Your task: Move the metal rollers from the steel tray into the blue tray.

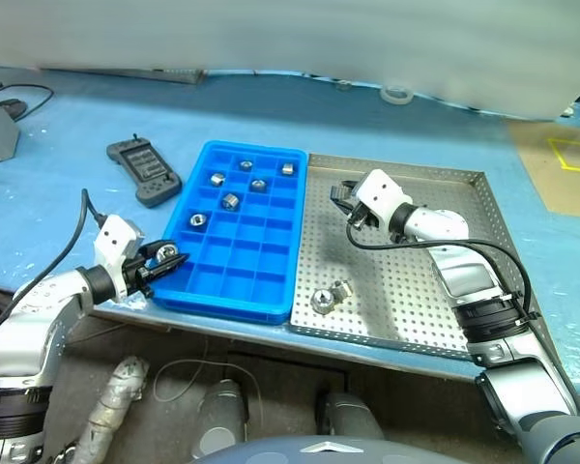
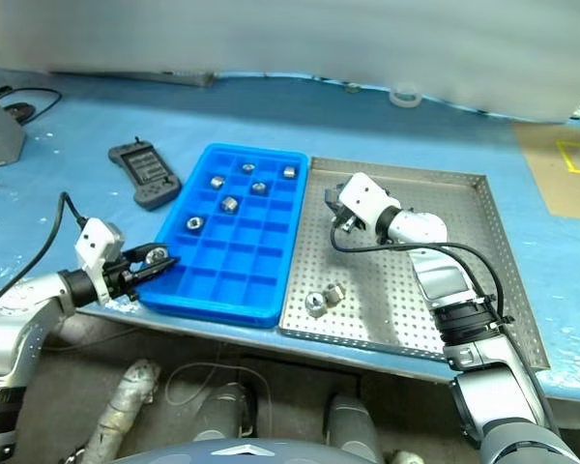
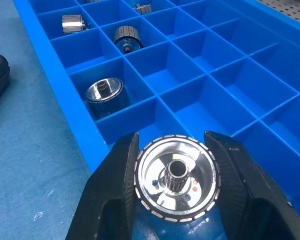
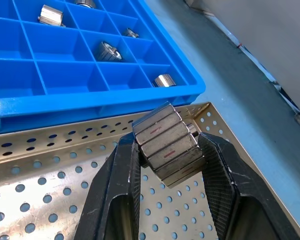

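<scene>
Rollers in blue tray (image 1: 240, 232): six rollers (image 1: 230, 201), beyond the left pincer (image 1: 166, 261).
Rollers on steel tray (image 1: 435, 290): two loose rollers (image 1: 329, 296), nearer than the right pincer (image 1: 346, 201).
Left pincer: clamps one roller (image 3: 176, 183) beside the tray's near corner.
Right pincer: clamps one ridged roller (image 4: 167, 144) over the steel tray.
Writing: none readable.

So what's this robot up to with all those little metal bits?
It is sorting metal rollers from the steel tray into the blue tray. Each hand grips one roller: the left hand at the blue tray's near corner, the right hand over the steel tray. Six rollers already sit in compartments; two wait on the steel tray.
</scene>
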Motion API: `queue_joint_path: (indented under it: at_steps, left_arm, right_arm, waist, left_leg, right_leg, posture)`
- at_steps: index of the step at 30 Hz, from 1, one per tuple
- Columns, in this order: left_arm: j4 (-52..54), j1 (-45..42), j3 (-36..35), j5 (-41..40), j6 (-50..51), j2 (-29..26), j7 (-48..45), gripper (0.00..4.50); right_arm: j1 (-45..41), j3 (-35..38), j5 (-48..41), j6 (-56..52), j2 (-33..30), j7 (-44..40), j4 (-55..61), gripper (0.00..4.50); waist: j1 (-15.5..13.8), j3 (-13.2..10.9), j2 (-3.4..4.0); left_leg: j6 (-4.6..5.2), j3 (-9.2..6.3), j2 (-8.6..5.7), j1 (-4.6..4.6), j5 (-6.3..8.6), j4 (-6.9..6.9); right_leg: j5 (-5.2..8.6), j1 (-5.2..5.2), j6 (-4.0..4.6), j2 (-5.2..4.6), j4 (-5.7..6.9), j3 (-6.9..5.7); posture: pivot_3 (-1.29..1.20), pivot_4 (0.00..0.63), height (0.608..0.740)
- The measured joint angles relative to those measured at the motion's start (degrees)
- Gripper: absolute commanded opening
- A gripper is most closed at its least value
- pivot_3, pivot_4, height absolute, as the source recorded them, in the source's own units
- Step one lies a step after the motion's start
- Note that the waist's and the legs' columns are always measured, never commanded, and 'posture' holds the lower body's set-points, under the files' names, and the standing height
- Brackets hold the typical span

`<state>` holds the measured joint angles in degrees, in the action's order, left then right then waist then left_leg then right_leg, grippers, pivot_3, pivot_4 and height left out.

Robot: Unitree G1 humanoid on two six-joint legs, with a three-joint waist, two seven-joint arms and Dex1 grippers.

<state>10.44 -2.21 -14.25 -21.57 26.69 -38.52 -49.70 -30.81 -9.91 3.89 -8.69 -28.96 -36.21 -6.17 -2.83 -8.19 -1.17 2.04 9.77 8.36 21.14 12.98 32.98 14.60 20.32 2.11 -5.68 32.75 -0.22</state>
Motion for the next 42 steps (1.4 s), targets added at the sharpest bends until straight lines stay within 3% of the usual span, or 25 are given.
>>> queue_joint_path:
  at_steps: [6, 7, 12, 19, 26, 34, 39, 42]
  left_arm:
    - [0.04, 0.53, 0.16, -0.31, 0.09, -1.94, -0.81, 1.7]
    - [0.02, 0.62, 0.31, -0.48, 0.21, -2.41, -1.28, 2.43]
    - [-0.19, 0.8, 1.23, -0.78, -0.18, -3.56, -2.75, 3.98]
    - [-3.27, -3.23, 2.34, -1.02, 0.93, -4.05, -2.49, 3.98]
    - [-4.4, -11.85, 3.84, -4.02, 3.12, -1.08, -2.67, 3.98]
    - [-18.48, -30.83, 13.28, -4.78, 3.6, 12.26, -5.63, 3.98]
    - [-26.83, -36.06, 17.19, -4.75, 3.32, 17.96, -9.54, 3.98]
    - [-37.36, -43.77, 18.95, -4.7, 2.23, 26.62, -12.94, 3.98]
  right_arm:
    - [0.24, 0.0, 0.46, 0.22, 0.0, 0.05, 0.0, 1.36]
    - [0.44, 0.0, 0.49, 0.22, 0.0, 0.06, 0.01, 1.36]
    - [1.85, 0.0, 0.69, 0.22, 0.0, 0.19, 0.2, 1.36]
    - [2.29, 0.11, 0.91, 0.17, 0.09, 0.72, 0.43, 1.36]
    - [2.82, 0.45, 0.9, -0.17, 0.05, 1.44, 0.97, 1.36]
    - [5.52, 0.96, 1.99, -2.08, -1.38, 2.41, 8.81, 1.36]
    - [6.35, 1.3, 2.02, -4.29, -2.69, 1.38, 15.8, 1.36]
    - [6.6, 1.09, 2.12, -7.1, -3.32, 0.35, 22.9, 1.36]
  waist:
    - [0.21, 0.02, -0.03]
    - [0.2, 0.03, -0.04]
    - [0.14, 0.04, -0.05]
    - [0.19, 0.05, -0.11]
    - [0.11, 0.09, -0.26]
    - [0.5, 0.11, -0.3]
    - [2.08, 0.12, -0.32]
    - [1.53, 0.09, -0.27]
  left_leg:
    - [-0.31, 0.0, 0.25, -0.12, -0.17, -0.25]
    - [-0.36, 0.0, 0.32, -0.14, -0.2, -0.28]
    - [-0.68, 0.0, 0.37, -0.39, -0.39, -0.65]
    - [-1.12, 0.0, 0.51, -0.65, -0.53, -0.83]
    - [-0.95, 0.0, 0.42, -0.48, -0.58, -0.8]
    - [-0.94, -0.02, 0.38, -0.36, -0.58, -0.72]
    - [-0.95, -0.02, 0.45, -0.39, -0.58, -0.75]
    - [-0.76, -0.02, 0.4, -0.25, -0.5, -0.67]
  right_leg:
    - [-0.04, 0.01, -0.07, 0.29, -0.02, 0.01]
    - [-0.04, 0.01, -0.08, 0.34, -0.02, 0.0]
    - [-0.11, 0.01, -0.2, 0.45, -0.02, 0.02]
    - [0.0, -0.02, -0.04, 0.6, 0.01, 0.08]
    - [-0.14, 0.0, -0.25, 0.59, 0.05, 0.09]
    - [-0.16, 0.07, -0.29, 0.6, 0.05, 0.15]
    - [-0.18, 0.1, -0.33, 0.66, 0.03, 0.17]
    - [-0.17, 0.06, -0.31, 0.58, 0.01, 0.2]
  posture:
    - [0.05, 0.15, 0.74]
    - [0.05, 0.15, 0.74]
    - [0.05, 0.15, 0.74]
    - [0.03, 0.15, 0.74]
    - [0.0, 0.15, 0.74]
    - [-0.11, 0.15, 0.74]
    - [-0.2, 0.15, 0.74]
    - [-0.23, 0.15, 0.74]
